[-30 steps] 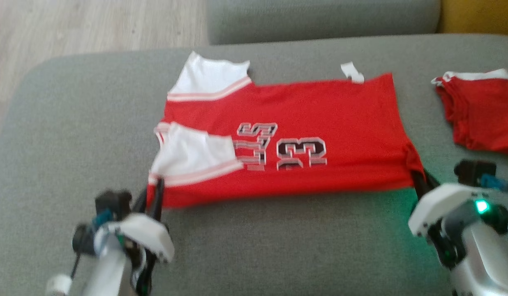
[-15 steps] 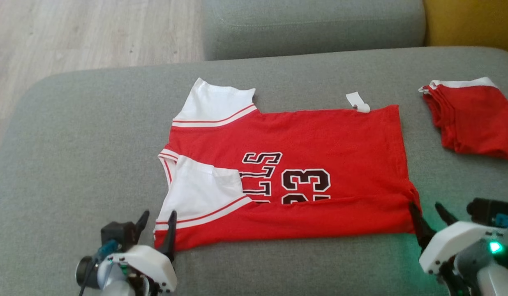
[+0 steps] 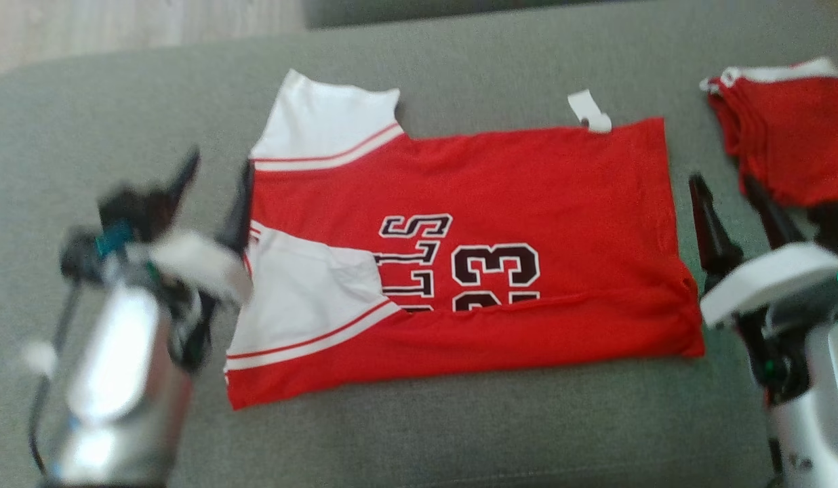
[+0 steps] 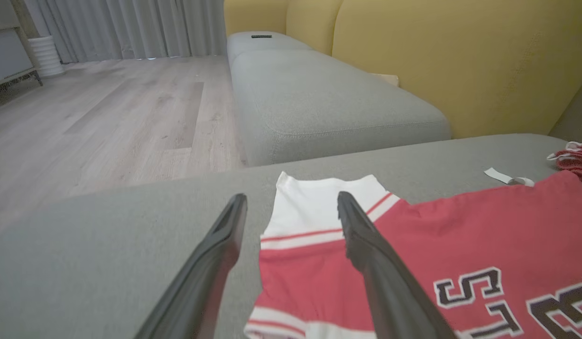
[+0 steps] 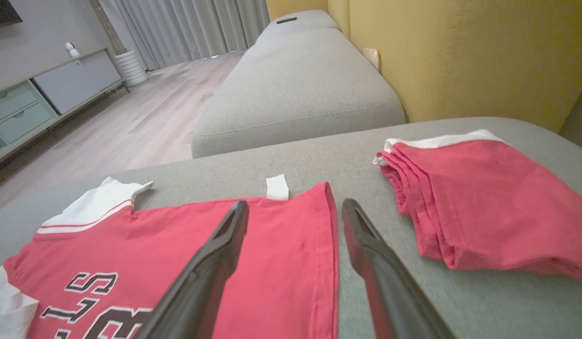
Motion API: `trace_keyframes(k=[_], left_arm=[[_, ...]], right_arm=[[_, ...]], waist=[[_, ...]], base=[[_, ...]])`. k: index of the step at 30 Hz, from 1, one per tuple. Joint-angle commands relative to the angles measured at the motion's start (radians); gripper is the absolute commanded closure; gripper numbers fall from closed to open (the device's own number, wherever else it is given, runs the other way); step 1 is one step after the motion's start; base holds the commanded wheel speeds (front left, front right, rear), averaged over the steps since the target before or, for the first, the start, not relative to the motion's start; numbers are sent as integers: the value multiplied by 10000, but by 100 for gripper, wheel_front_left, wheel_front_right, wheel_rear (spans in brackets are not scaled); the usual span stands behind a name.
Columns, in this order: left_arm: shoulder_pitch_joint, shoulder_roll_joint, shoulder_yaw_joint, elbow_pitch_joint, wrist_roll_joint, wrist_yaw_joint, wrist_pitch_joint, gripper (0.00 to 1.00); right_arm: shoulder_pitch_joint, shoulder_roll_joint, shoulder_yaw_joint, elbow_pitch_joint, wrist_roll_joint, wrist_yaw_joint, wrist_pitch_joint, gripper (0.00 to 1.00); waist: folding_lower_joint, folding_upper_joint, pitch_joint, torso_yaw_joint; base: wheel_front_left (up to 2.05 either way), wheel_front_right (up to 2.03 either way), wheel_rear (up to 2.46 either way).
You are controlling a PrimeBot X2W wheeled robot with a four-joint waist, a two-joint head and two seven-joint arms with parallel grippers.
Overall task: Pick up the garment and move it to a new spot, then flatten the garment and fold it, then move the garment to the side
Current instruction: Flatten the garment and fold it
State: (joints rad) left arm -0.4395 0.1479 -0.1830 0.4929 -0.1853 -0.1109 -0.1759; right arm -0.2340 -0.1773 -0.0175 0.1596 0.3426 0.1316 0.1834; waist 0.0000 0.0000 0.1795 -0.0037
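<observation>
Red shirt [image 3: 527,196] lay on the grey sofa [image 3: 460,427], between the two grippers. The left gripper [image 3: 219,166] was spread wide and empty, just beside the shirt's white-sleeve end. The right gripper [image 3: 724,181] was spread wide and empty too, between the shirt's hem and a folded red pile [image 3: 792,135].

The setting is a home living room. A long grey fabric-upholstered sofa seat [image 5: 295,89] runs along a mustard-yellow padded backrest [image 5: 484,61], beside a pale wood-plank floor [image 4: 107,122]. Grey floor-length curtains [image 5: 187,28] hang at the far end, near a low sideboard with grey and pale green drawer fronts [image 5: 36,103]. A red jersey with white sleeves [image 3: 527,190] lies spread on the sofa, like household laundry.
</observation>
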Motion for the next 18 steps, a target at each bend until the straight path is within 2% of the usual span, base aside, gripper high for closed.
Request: trace_keyframes(k=[1, 4, 10, 15, 18], left_arm=[[-1158, 517, 158, -204, 52, -73, 296, 0], [-2592, 961, -281, 287, -144, -168, 1219, 0], [-5024, 2054, -1928, 1339, -1732, -193, 3057, 0], [-6394, 3054, -3392, 2056, -2786, -195, 3942, 0], [-6794, 3314, -3729, 2429, -3098, -195, 4121, 0]], right_arm=[[-651, -302, 317, -425, -52, -9, -54, 0], [-1303, -517, 530, -472, -80, -9, 11, 0], [-2526, -800, 1060, -605, 86, -9, 128, 0], [-3345, -975, 1445, -562, 137, -9, 100, 0], [-3586, -1029, 1663, -560, 144, -9, 80, 0]], waist=[[0, 0, 681, -321], [0, 0, 1222, -526], [0, 0, 2331, -1071], [0, 0, 3011, -1444], [0, 0, 3185, -1561]], base=[[0, 0, 0], [0, 0, 0], [0, 0, 0], [0, 0, 0], [0, 0, 0]])
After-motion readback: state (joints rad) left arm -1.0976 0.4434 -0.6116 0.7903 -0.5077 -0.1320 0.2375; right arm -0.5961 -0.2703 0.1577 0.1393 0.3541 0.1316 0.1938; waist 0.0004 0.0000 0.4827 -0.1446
